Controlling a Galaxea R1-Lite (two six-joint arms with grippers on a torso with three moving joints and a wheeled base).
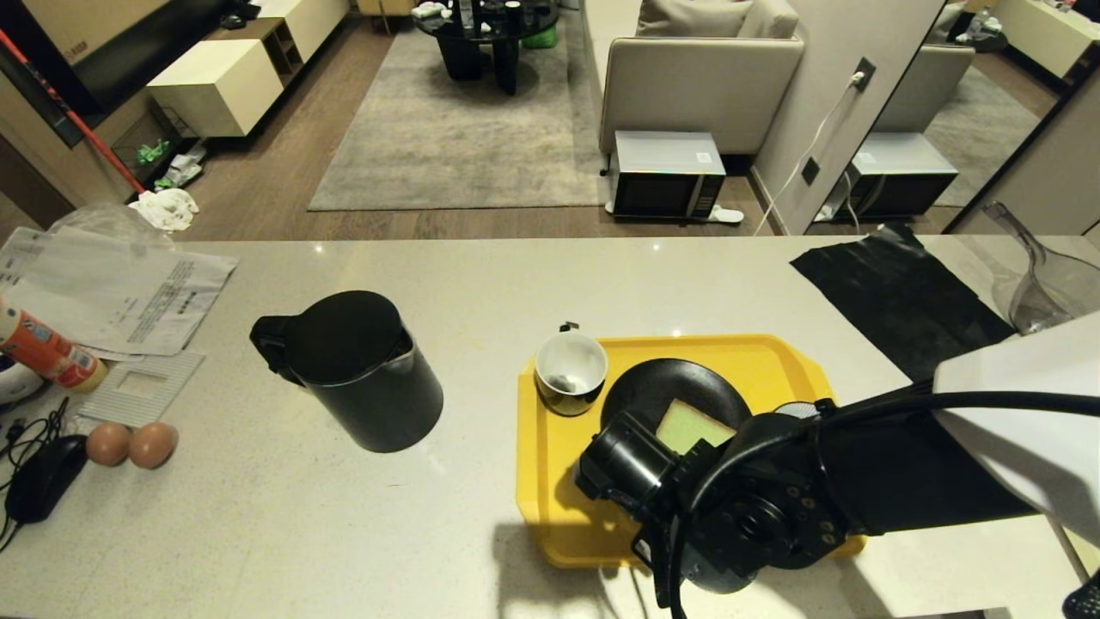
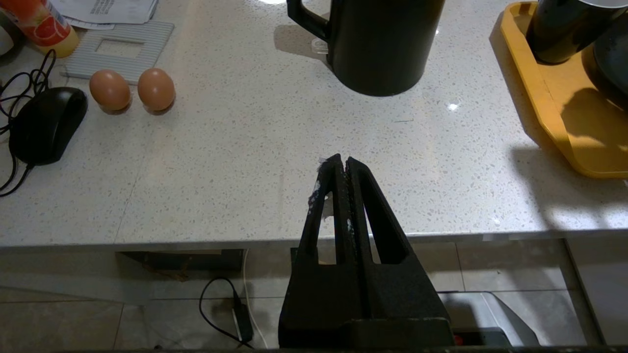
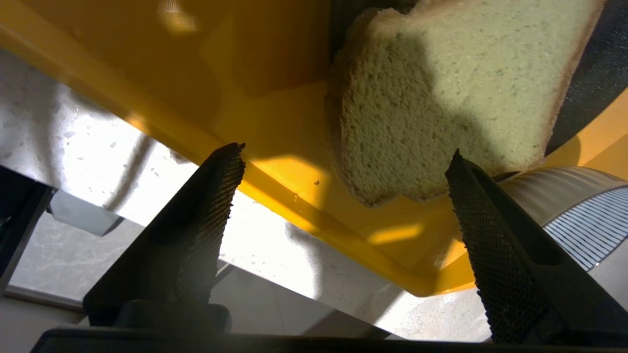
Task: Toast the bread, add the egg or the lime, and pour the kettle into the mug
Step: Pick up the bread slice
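The bread (image 3: 441, 98), a pale greenish slice, lies on a black plate (image 1: 675, 387) on the yellow tray (image 1: 537, 481), one corner hanging over the plate's rim. My right gripper (image 3: 346, 151) is open just short of that corner with nothing between its fingers; in the head view my right arm (image 1: 773, 507) covers it. The mug (image 1: 571, 371) stands on the tray's far left corner. To the tray's left on the counter is the black kettle (image 1: 352, 370). My left gripper (image 2: 342, 159) is shut and empty at the counter's front edge. The lime is out of view.
Two plain brown eggs (image 1: 131, 444), a black mouse (image 1: 43, 477), papers (image 1: 112, 292) and an orange bottle (image 1: 47, 348) sit at the counter's left. A black mat (image 1: 902, 301) and a clear jug (image 1: 1044, 288) are at the right. A striped round object (image 3: 584, 215) touches the tray's near right side.
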